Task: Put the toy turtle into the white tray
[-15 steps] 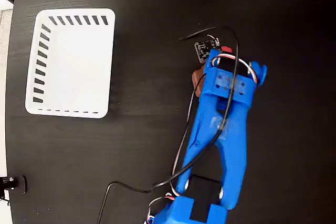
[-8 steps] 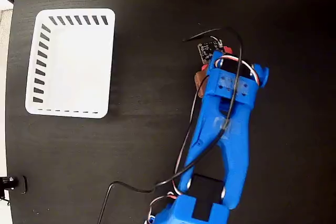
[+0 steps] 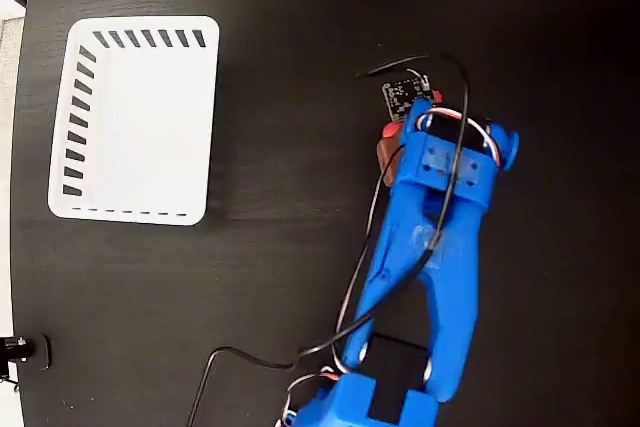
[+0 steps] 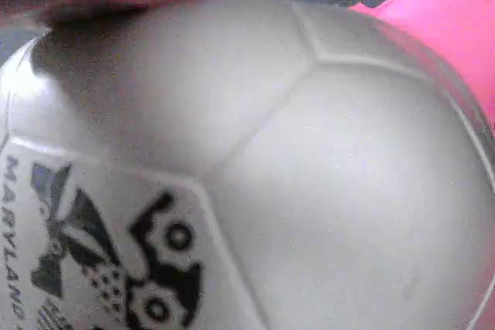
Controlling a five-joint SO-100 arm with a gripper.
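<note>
toy turtle (image 3: 387, 152): hidden under blue arm | claw: partly in sight | wrist view: shell cropped by edges

You are looking at a small squishy toy turtle (image 4: 294, 175) with a rounded silvery-grey shell that is filling almost the whole wrist view, its panel seams showing and a black printed mark sitting at the lower left of the shell. Red-pink gripper fingertips are peeking out at the top and right edges. In the fixed view none of the turtle (image 3: 386, 150) is showing. The rectangular white plastic tray (image 3: 135, 119) with slanted rim slots is lying well apart at the upper left, holding nothing.
</note>
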